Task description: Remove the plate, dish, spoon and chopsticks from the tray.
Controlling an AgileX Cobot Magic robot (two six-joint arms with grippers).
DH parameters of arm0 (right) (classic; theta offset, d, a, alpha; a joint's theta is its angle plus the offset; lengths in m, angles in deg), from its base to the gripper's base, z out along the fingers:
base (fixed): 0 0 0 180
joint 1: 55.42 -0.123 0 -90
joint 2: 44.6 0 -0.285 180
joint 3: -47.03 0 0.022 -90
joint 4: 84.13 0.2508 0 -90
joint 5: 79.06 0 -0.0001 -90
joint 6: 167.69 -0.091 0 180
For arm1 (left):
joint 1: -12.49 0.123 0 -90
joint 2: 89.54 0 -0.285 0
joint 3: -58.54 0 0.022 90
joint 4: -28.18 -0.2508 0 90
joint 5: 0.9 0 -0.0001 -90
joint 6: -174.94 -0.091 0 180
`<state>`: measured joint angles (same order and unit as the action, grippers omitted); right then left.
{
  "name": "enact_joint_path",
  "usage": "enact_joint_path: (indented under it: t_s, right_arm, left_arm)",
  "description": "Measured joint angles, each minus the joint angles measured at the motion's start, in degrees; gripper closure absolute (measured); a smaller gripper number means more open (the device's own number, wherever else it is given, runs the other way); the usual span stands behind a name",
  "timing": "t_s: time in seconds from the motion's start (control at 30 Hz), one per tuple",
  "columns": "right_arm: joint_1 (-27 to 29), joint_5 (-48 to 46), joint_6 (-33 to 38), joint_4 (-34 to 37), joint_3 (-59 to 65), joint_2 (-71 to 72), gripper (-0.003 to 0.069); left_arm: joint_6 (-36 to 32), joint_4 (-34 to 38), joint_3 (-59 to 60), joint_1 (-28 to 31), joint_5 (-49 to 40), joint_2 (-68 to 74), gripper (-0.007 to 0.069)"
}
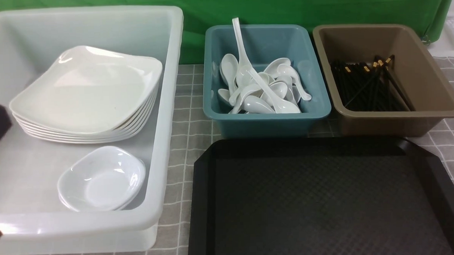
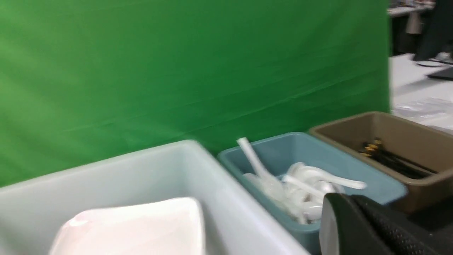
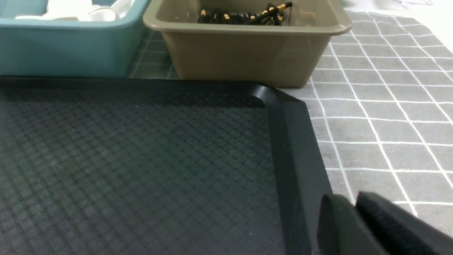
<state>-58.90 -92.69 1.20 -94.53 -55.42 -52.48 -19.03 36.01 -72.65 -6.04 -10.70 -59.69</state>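
Four containers face you. Largest, the white tub (image 1: 165, 107), left of frame, holds the plate (image 1: 87, 87) topping its stack at the back and the dish (image 1: 102, 179) nested in front. The tray (image 1: 322, 200), lower right, lies bare. The teal tub (image 1: 268, 118), upper centre, heaps the spoon (image 1: 271, 98) with its fellows. The brown tub (image 1: 432, 80), upper right, holds the chopsticks (image 1: 367, 85), laid lengthwise. Your left gripper (image 2: 339, 219) reads closed, empty; your right gripper (image 3: 357, 219) shows pads nearly together, gap unclear.
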Motion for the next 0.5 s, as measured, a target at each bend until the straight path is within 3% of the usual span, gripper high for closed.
enact_joint_path:
  t_s: [0.2,0.37,0.5]
  right_arm:
    - [0.00,0.00,0.00,0.00,0.00,0.00,0.0531]
    - [0.00,0.00,0.00,0.00,0.00,0.00,0.0522]
    - [0.00,-0.06,0.00,0.05,0.00,0.00,0.0509]
  left_arm:
    - [9.14,-8.60,9.44,11.19,2.68,-8.45,0.0615]
    - [12.83,-10.20,19.98,20.01,2.03,-17.39,0.0614]
    - [16.63,-9.76,27.09,22.91,-0.27,-21.68,0.0614]
